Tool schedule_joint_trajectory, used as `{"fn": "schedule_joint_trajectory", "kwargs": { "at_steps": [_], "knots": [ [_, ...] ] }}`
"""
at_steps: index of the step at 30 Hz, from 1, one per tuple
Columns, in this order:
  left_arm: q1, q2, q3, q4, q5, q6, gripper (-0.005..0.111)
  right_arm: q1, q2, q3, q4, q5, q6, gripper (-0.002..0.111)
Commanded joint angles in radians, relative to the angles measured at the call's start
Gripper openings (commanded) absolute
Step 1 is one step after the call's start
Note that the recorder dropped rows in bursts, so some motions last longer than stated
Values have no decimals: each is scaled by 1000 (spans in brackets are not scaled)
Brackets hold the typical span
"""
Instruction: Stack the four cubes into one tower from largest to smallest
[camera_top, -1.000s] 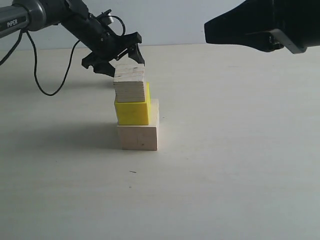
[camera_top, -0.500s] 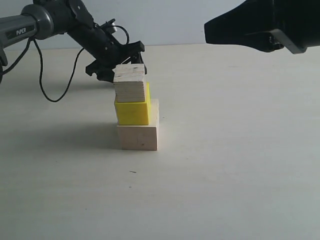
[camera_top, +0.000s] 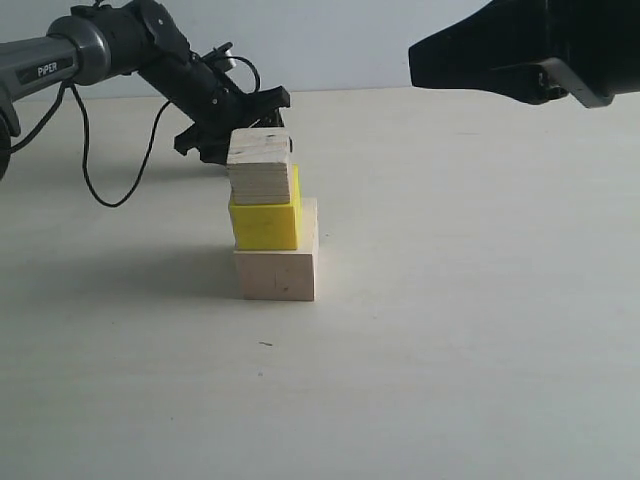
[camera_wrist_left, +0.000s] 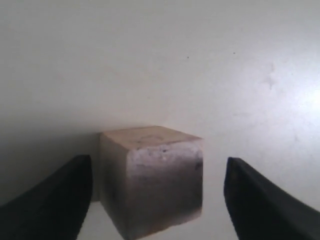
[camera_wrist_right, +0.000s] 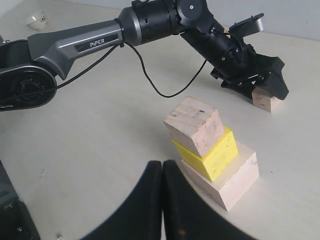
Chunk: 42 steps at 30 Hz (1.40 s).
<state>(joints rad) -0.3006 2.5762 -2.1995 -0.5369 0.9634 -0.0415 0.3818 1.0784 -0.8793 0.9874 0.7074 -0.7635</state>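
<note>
**Behind the stack, my left hand straddles the tiny cube**

On the desk (camera_top: 450, 350) three of the four cubes stand piled. The large pale wood cube (camera_top: 277, 268) is at the bottom, the yellow cube (camera_top: 265, 225) sits on it, and the small wood cube (camera_top: 259, 166) is on top. From my right wrist view the small wood cube is turned a little askew on the yellow one, and the yellow one sits off-centre on the base.

The tiny cube (camera_wrist_left: 152, 182) is not on the pile. It rests on the desk beyond it, apart from the other three. My left hand (camera_wrist_right: 270, 91) is lowered over it and spread wide. One dark finger (camera_wrist_left: 50, 205) stands on each side of the tiny cube, with bare desk showing between each finger and the wood, so I am gripping nothing there.

My right hand (camera_wrist_right: 162, 200) hangs above the pile on the near side. Its two fingers are pressed together with nothing between them. In the exterior view my right arm (camera_top: 520, 50) is a dark shape high on the right, well clear of the cubes.
</note>
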Motion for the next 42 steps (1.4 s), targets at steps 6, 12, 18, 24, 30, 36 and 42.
{"fn": "schedule_joint_trajectory", "kwargs": {
  "at_steps": [6, 12, 18, 24, 30, 36, 42],
  "knots": [
    [-2, -24, -10, -16, -6, 12, 28, -5, -5, 5, -1, 0, 5, 0],
    [-2, -45, -10, -9, 1, 42, 6, -5, -5, 5, -2, 4, 5, 0],
    [-2, -80, -10, 62, 36, 42, 3, -5, -5, 5, -2, 4, 5, 0],
    [19, -129, -10, 163, 95, 42, 0, -5, -5, 5, -2, 4, 5, 0],
    [71, -149, -10, 167, 209, 42, 0, -5, -5, 5, -2, 12, 5, 0],
    [112, -149, -10, 221, 258, 42, 0, -5, -5, 5, -2, 32, 5, 0],
    [117, -149, 39, 270, 258, 34, 0, -5, -5, 5, -2, 50, 2, 0]
  ]
}}
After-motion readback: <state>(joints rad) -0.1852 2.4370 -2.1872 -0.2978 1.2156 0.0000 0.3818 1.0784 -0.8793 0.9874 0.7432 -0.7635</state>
